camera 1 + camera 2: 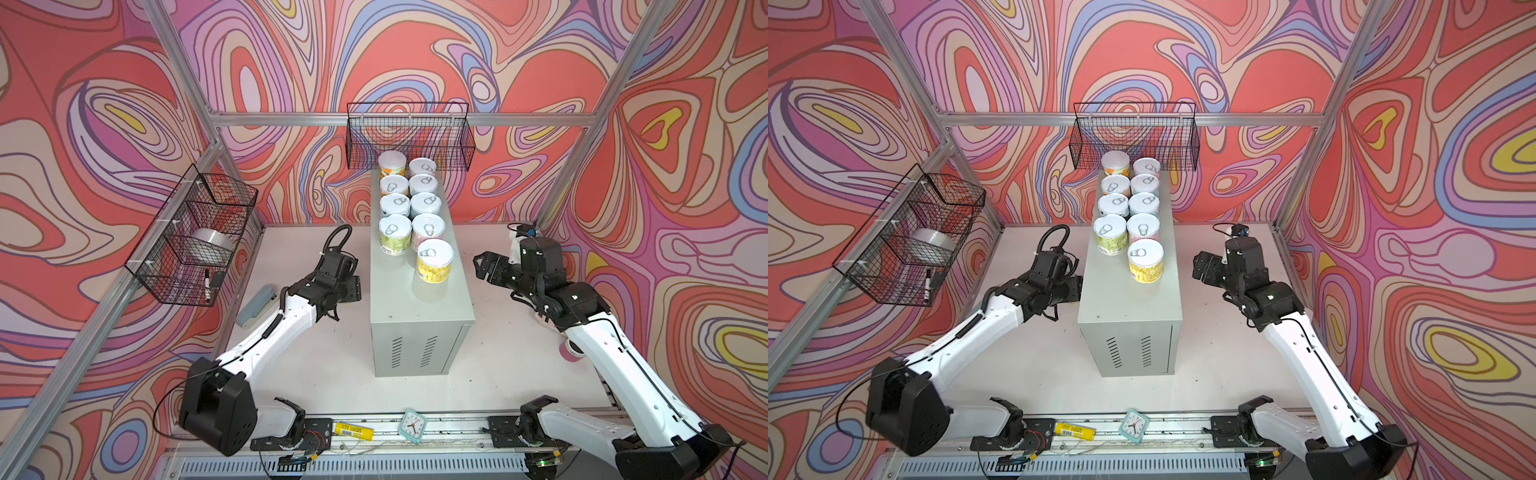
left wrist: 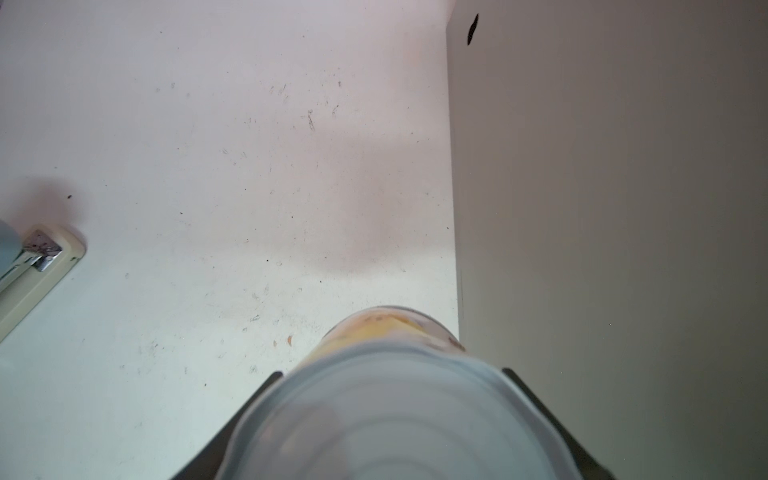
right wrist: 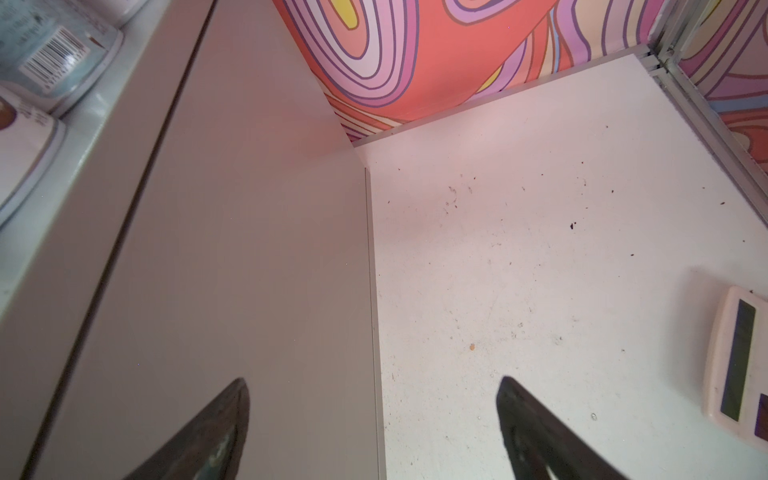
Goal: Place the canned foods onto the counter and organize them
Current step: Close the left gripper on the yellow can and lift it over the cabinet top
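Nine cans [image 1: 435, 255] are standing on the cabinet [image 1: 419, 307]; the left claw [image 2: 390, 376] is clamping a tenth can [image 2: 386, 415]; the right claw [image 3: 372, 381] is gaping wide, empty.

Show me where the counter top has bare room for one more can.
Free: the near strip of the counter top, from the yellow can to the edge above the vent slits, and the slot beside it, in front of the green-labelled can. Crowded: the rest, cans paired back to the wire basket.

Nine upright cans [image 1: 425, 204] in two rows atop the grey-green counter [image 1: 419, 316]; a tenth can [image 2: 386, 424], orange-labelled, beside its wall.
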### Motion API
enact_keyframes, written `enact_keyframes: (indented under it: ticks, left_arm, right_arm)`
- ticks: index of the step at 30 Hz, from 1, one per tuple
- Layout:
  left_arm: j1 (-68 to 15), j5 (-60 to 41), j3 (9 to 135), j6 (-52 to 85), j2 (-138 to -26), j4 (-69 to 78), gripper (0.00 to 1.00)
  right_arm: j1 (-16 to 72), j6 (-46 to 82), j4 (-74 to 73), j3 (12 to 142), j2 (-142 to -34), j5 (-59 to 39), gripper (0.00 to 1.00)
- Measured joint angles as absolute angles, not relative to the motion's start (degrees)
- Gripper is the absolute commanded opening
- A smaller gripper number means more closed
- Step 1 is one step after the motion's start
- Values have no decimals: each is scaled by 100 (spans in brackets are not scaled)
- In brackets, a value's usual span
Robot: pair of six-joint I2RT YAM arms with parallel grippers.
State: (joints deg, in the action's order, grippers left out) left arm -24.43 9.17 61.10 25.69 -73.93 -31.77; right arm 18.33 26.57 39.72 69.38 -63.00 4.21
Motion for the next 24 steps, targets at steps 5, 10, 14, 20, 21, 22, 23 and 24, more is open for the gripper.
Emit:
enact_keyframes:
  ticks: [5, 10, 14, 20, 21, 22, 23, 24]
  left_arm:
    - [-2482, 880, 6565, 2510, -6842, -4005, 0]
    - [-2484, 714, 7334, 2386, -6440, -4823, 0]
    - [-2530, 486, 8023, 2287, -6300, -5382, 0]
    - [-2751, 316, 9017, 2141, -6265, -6121, 0]
    - [-2812, 303, 9181, 2123, -6267, -6228, 0]
    - [-2871, 298, 9334, 2102, -6272, -6326, 0]
    - [-2952, 301, 9520, 2088, -6278, -6427, 0]
    - [-3028, 301, 9682, 2069, -6294, -6508, 0]
  right_arm:
    - [1833, 2600, 4073, 6943, -6300, 419, 96]
    - [1833, 2545, 4165, 7002, -6300, 432, 96]
    - [1833, 2510, 4202, 7131, -6300, 460, 96]
    - [1833, 2506, 4324, 7266, -6222, 495, 96]
    - [1833, 2504, 4348, 7297, -6193, 508, 96]
    - [1833, 2502, 4372, 7328, -6169, 513, 96]
    - [1833, 2497, 4383, 7356, -6145, 521, 96]
    - [1833, 2491, 4416, 7397, -6117, 530, 96]
